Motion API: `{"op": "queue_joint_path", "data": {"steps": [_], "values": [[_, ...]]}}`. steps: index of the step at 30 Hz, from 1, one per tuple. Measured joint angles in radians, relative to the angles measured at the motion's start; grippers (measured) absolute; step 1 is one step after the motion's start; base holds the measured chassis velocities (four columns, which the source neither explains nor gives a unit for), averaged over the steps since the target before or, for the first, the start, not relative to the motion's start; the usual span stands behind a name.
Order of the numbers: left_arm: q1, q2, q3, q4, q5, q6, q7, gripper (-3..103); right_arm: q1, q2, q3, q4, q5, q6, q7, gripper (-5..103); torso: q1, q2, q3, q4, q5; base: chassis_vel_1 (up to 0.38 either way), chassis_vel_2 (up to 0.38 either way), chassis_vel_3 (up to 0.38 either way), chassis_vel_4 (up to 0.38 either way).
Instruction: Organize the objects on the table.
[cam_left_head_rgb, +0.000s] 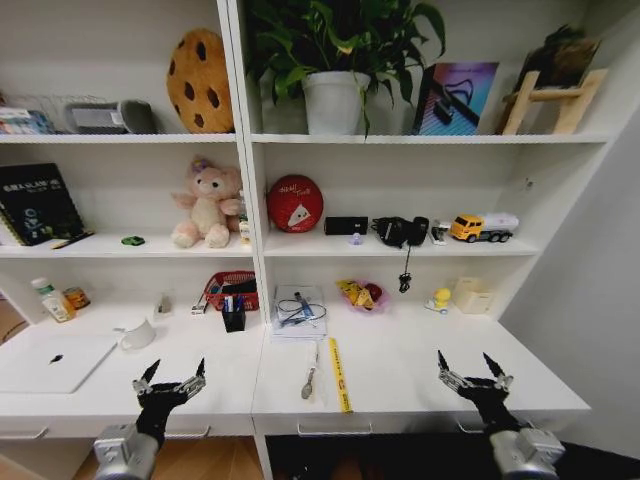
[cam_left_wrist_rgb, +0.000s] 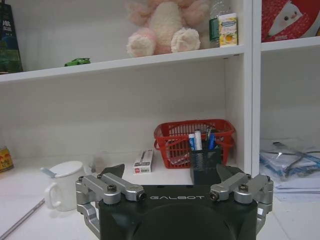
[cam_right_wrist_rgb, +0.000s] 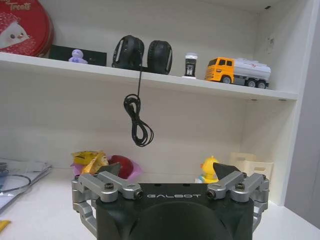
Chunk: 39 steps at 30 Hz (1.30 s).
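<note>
A slim silver laptop (cam_left_head_rgb: 50, 362) lies shut at the left end of the white table (cam_left_head_rgb: 420, 370). Blue and black pens stand in a black holder (cam_left_head_rgb: 234, 314) (cam_left_wrist_rgb: 204, 161) near the back, in front of a red basket (cam_left_wrist_rgb: 195, 132). A tiny green object (cam_left_head_rgb: 133, 240) (cam_left_wrist_rgb: 77, 61) rests on the shelf above. My left gripper (cam_left_head_rgb: 173, 375) (cam_left_wrist_rgb: 170, 172) hovers open over the front edge, right of the laptop. My right gripper (cam_left_head_rgb: 471, 367) (cam_right_wrist_rgb: 167, 172) is open and empty over the right front of the table.
A yellow ruler (cam_left_head_rgb: 340, 375) and a metal spoon-like item (cam_left_head_rgb: 310, 378) lie mid-table. A white mug (cam_left_head_rgb: 137, 333), papers with a cable (cam_left_head_rgb: 299, 310), a snack bowl (cam_left_head_rgb: 362, 295) and a yellow duck (cam_right_wrist_rgb: 210, 167) sit near the back. Shelves hold a plush toy (cam_left_head_rgb: 207, 205), headphones (cam_right_wrist_rgb: 142, 52) and a truck (cam_right_wrist_rgb: 239, 71).
</note>
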Motion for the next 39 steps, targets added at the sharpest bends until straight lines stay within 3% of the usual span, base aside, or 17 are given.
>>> {"op": "queue_joint_path", "data": {"steps": [18, 21, 25, 26, 29, 31, 35, 37, 38, 39], "values": [[0.000, 0.000, 0.000, 0.000, 0.000, 0.000, 0.000, 100, 0.002, 0.000, -0.001, -0.002, 0.000, -0.001, -0.002, 100, 0.000, 0.000, 0.000, 0.0002, -0.0007, 0.261, 0.279, -0.274, -0.253], [0.000, 0.000, 0.000, 0.000, 0.000, 0.000, 0.000, 100, 0.002, 0.000, -0.001, -0.002, 0.000, -0.001, -0.001, 100, 0.000, 0.000, 0.000, -0.0003, 0.0007, 0.372, 0.382, -0.388, -0.388], [0.000, 0.000, 0.000, 0.000, 0.000, 0.000, 0.000, 100, 0.002, 0.000, -0.001, -0.002, 0.000, -0.001, -0.001, 100, 0.000, 0.000, 0.000, -0.0003, -0.0007, 0.374, 0.373, -0.374, -0.362], [0.000, 0.000, 0.000, 0.000, 0.000, 0.000, -0.001, 100, 0.002, 0.000, -0.002, -0.002, 0.001, -0.001, -0.001, 100, 0.000, 0.000, 0.000, 0.0000, 0.0008, 0.368, 0.356, -0.398, -0.388], [0.000, 0.000, 0.000, 0.000, 0.000, 0.000, 0.000, 100, 0.002, 0.000, -0.002, -0.002, 0.000, -0.001, -0.002, 100, 0.000, 0.000, 0.000, 0.0002, -0.0011, 0.353, 0.359, -0.330, -0.344], [0.000, 0.000, 0.000, 0.000, 0.000, 0.000, 0.000, 100, 0.002, 0.000, -0.002, -0.002, 0.000, -0.001, -0.001, 100, 0.000, 0.000, 0.000, -0.0002, 0.0009, 0.335, 0.356, -0.329, -0.363], [0.000, 0.000, 0.000, 0.000, 0.000, 0.000, 0.000, 100, 0.002, 0.000, -0.002, -0.002, 0.000, -0.001, -0.001, 100, 0.000, 0.000, 0.000, 0.0000, -0.0014, 0.352, 0.352, -0.364, -0.368], [0.000, 0.000, 0.000, 0.000, 0.000, 0.000, 0.000, 100, 0.002, 0.000, -0.002, -0.002, 0.000, -0.001, -0.001, 100, 0.000, 0.000, 0.000, -0.0004, -0.0007, 0.359, 0.374, -0.345, -0.374], [0.000, 0.000, 0.000, 0.000, 0.000, 0.000, 0.000, 100, 0.002, -0.001, -0.002, -0.002, 0.001, -0.001, -0.001, 100, 0.000, 0.000, 0.000, 0.0001, 0.0015, 0.376, 0.374, -0.368, -0.360], [0.000, 0.000, 0.000, 0.000, 0.000, 0.000, 0.000, 100, 0.002, 0.000, -0.002, -0.002, 0.001, -0.001, -0.002, 100, 0.000, 0.000, 0.000, -0.0001, 0.0002, 0.338, 0.347, -0.368, -0.349]]}}
